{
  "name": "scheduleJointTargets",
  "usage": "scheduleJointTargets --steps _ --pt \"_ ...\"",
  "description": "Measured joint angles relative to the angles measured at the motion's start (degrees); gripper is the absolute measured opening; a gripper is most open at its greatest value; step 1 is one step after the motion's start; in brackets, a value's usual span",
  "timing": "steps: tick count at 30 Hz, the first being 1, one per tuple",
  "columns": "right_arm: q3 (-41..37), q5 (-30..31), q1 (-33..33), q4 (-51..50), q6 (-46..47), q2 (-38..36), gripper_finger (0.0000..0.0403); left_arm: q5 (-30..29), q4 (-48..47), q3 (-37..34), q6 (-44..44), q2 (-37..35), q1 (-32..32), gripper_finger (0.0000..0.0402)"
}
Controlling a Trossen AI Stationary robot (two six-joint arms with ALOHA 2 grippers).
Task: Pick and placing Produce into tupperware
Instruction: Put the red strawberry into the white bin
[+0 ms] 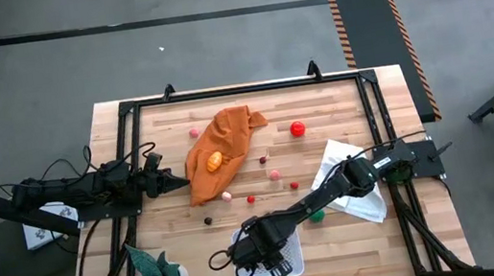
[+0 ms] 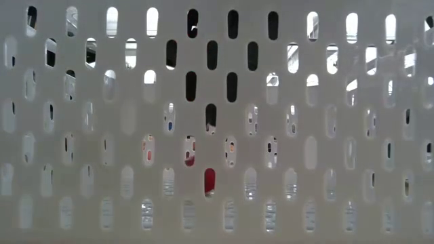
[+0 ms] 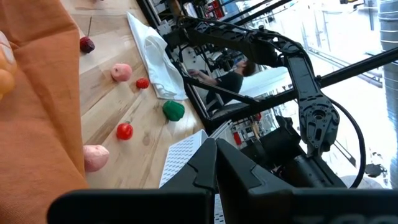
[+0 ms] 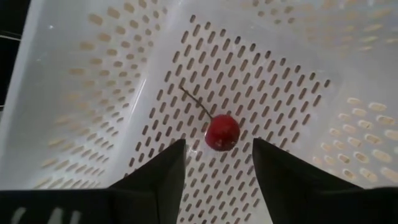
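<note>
We've got the right gripper (image 4: 217, 168) hanging right over the tupperware (image 1: 287, 267), fingers spread apart with nothing between them. A little red cherry (image 4: 222, 132) with its stem sits loose on the slotted bottom of the tupperware, just past the fingertips. The rest of the produce is still out on the table beyond the tupperware: a green piece (image 1: 317, 215) just beside it, a red tomato (image 1: 297, 129) far off, and an orange piece (image 1: 214, 161) lying on the orange cloth (image 1: 227, 136). The left gripper (image 1: 178, 180) is parked well away from the tupperware, by the cloth, pinched fully closed and empty.
</note>
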Motion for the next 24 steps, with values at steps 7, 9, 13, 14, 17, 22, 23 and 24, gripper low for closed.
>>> scheduleJointTargets --steps 7,9,13,14,17,22,23,24 --pt "0.00 0.00 0.00 -0.04 -1.27 0.00 0.0169 0.00 0.01 0.00 0.01 -0.01 0.00 0.0001" --pt "0.00 0.00 0.00 -0.74 -1.48 0.00 0.0166 0.00 0.01 0.00 0.00 0.00 0.00 0.0001" --pt "0.00 -0.14 0.00 -2.51 -1.81 -0.12 0.0160 0.00 0.00 0.00 0.00 -0.01 0.00 0.0001" --pt "0.00 -0.48 0.00 -3.12 -1.97 -0.19 0.0159 0.00 0.01 0.00 0.01 -0.01 0.00 0.0001" --pt "0.46 -0.76 0.00 -5.10 -2.52 -0.44 0.0158 0.00 0.01 0.00 0.01 -0.01 0.00 0.0001" --pt "0.83 -0.76 0.00 -5.85 -3.04 -2.38 0.0158 0.00 0.01 0.00 0.01 0.01 0.00 0.0001" --pt "0.83 -0.76 -0.05 -5.78 -3.04 -3.12 0.0158 0.00 0.00 0.00 0.00 0.01 0.00 0.0001" --pt "0.83 -0.75 -0.07 -5.62 -3.04 -3.90 0.0158 0.00 0.02 0.00 0.02 0.00 0.00 0.0001"
